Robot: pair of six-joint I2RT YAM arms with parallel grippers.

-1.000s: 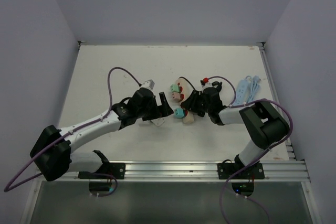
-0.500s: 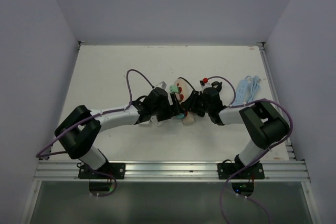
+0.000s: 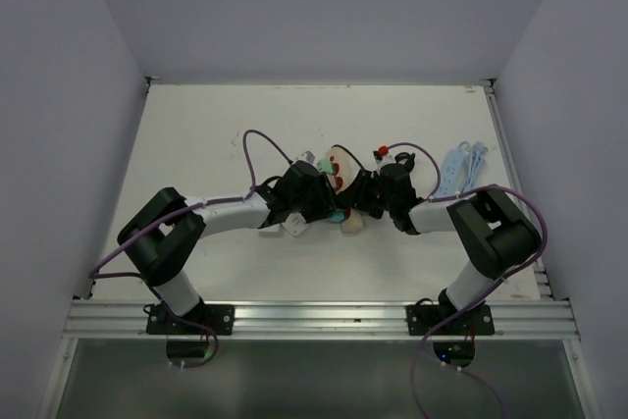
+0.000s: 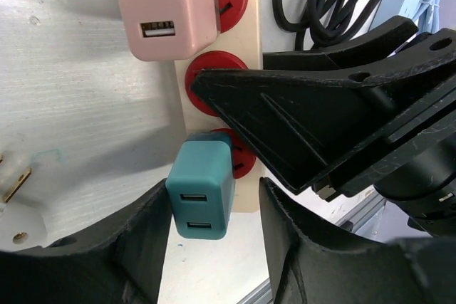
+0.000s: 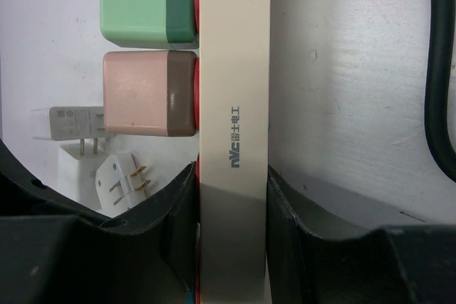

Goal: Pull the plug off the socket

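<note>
Where the top view looks down on the desk (image 3: 196, 144), the left gripper (image 3: 319, 201) and right gripper (image 3: 361, 193) meet over the power strip (image 3: 349, 225). Left wrist view: this gripper, partly open, brackets the teal plug (image 4: 201, 190), which sits in the strip's end socket, with a gap along one side. Right wrist view: the right gripper clamps the strip's long edges, below the pink plug (image 5: 139, 94) and green plug (image 5: 146, 1).

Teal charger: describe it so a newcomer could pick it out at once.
A cream power strip with red sockets lies mid-table. Plugged along it are a green charger, a pink charger, then the teal charger at the end. Only that one is teal and sits between the left end effector's fingers.
</note>
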